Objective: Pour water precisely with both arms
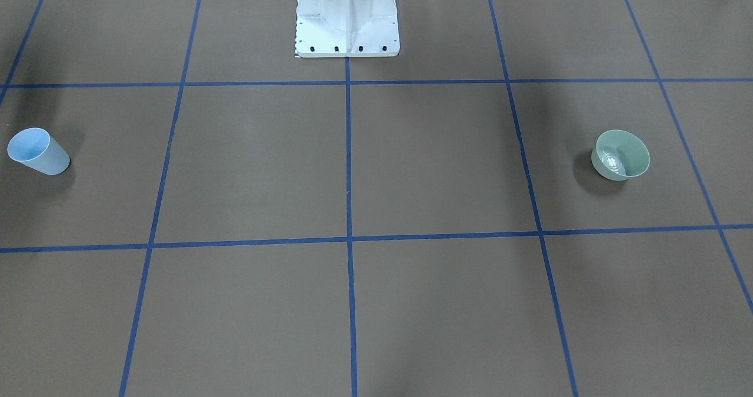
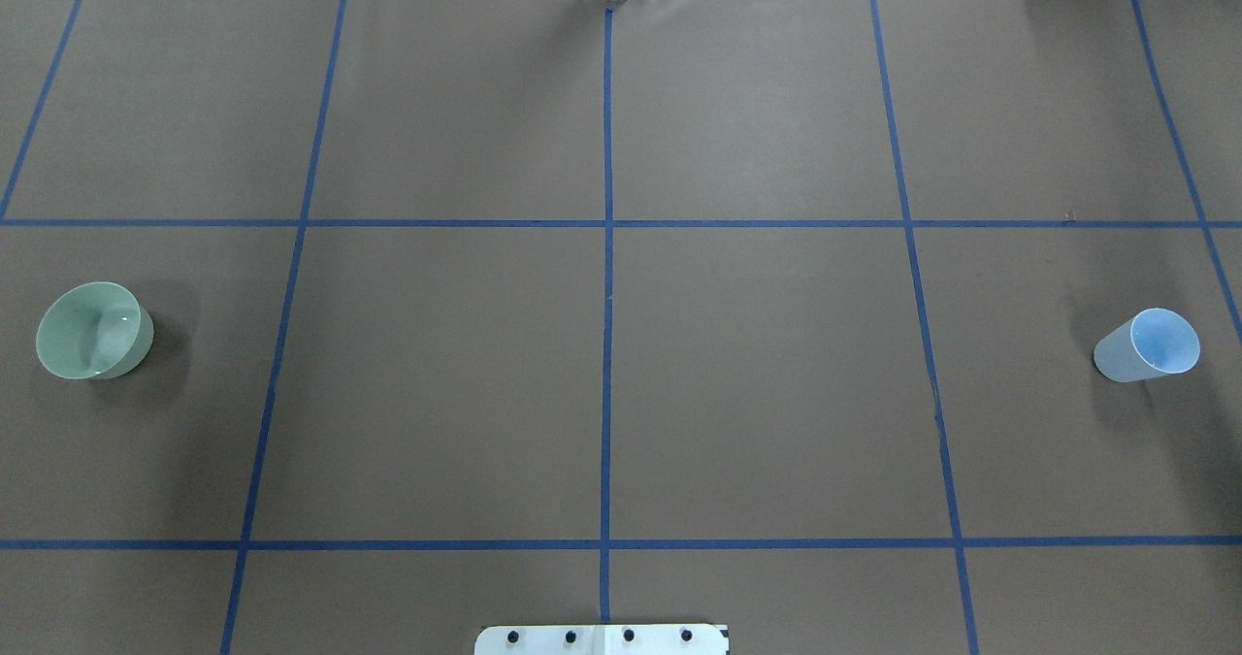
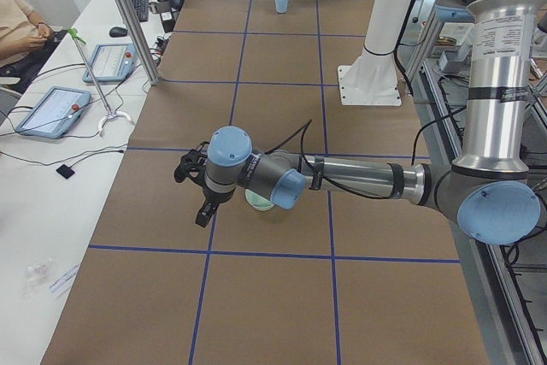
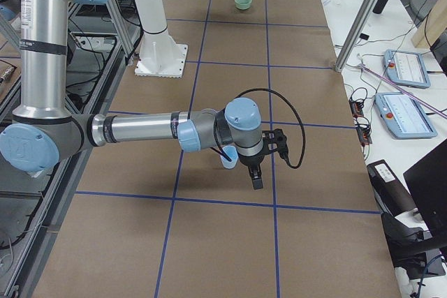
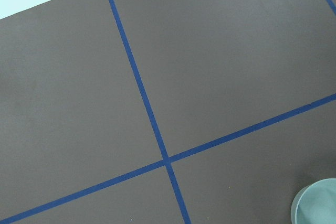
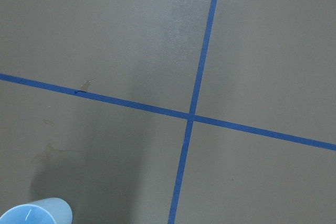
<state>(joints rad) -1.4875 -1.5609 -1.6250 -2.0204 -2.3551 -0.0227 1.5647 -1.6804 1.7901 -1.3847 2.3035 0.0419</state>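
A: Where is the water (image 1: pixel 612 162) found?

B: Faint white glints are seen at the bottom of the green bowl (image 1: pixel 620 154), which is set upright on the bench (image 2: pixel 757 393) on the robot's left side. Whether any is held in the pale blue cup (image 2: pixel 1147 345) cannot be told. The cup is stood mouth up on the robot's right side, well apart from the bowl.

A: How are the arms placed?

B: In the view from the left end, the left arm (image 3: pixel 359 179) is stretched out level over the bench, and the bowl is partly hidden behind its wrist. The left hand (image 3: pixel 192 194) is held above the brown surface, just beside the bowl and not touching it. In the view from the right end, the right arm (image 4: pixel 140 130) is laid out the same way, with the cup partly covered by its wrist and the right hand (image 4: pixel 257 172) kept near the cup, off the bench.

A: Are the fingers apart or together?

B: They are apart on both hands.

A: What is seen from the wrists?

B: Blue tape lines (image 5: pixel 149 119) crossing on the bench are shown, with the bowl's rim in one corner of the left wrist view and the cup's rim in one corner of the right. The white pedestal (image 1: pixel 347 17) is bolted at the robot's edge.
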